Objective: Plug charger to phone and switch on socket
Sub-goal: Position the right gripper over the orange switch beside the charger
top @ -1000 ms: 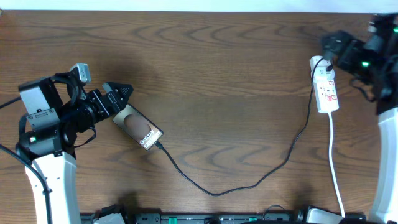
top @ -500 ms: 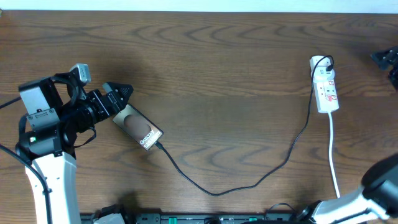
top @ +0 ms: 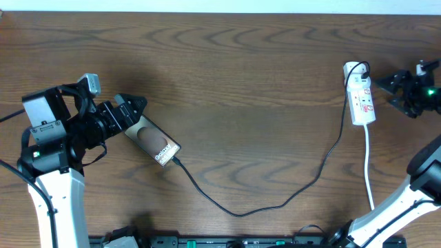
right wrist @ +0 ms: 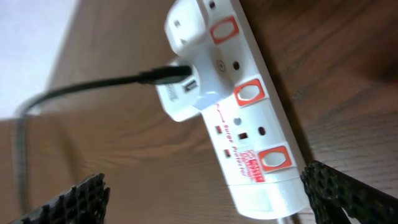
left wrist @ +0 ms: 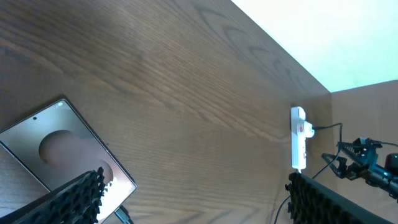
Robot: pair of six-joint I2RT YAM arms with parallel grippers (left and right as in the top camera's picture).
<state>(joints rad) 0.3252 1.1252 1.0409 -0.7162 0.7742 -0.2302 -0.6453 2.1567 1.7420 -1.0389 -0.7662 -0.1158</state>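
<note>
Socket [right wrist: 244,132], 3 red switches [right wrist: 248,93] clear only from right wrist; left tool [top: 131,109], right tool [top: 390,89] wide open, empty.

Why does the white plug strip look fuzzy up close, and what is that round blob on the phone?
Right wrist view: the socket sits very near the lens, so its red print looks soft and the top-left corner is washed out. Left wrist view: the phone has a glossy face with a dim round reflection. Overhead view: same patch, sharper.

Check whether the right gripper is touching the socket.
Apart. Overhead shows bare table between the right gripper and the socket; in the right wrist view the socket lies ahead of the open fingers.
</note>
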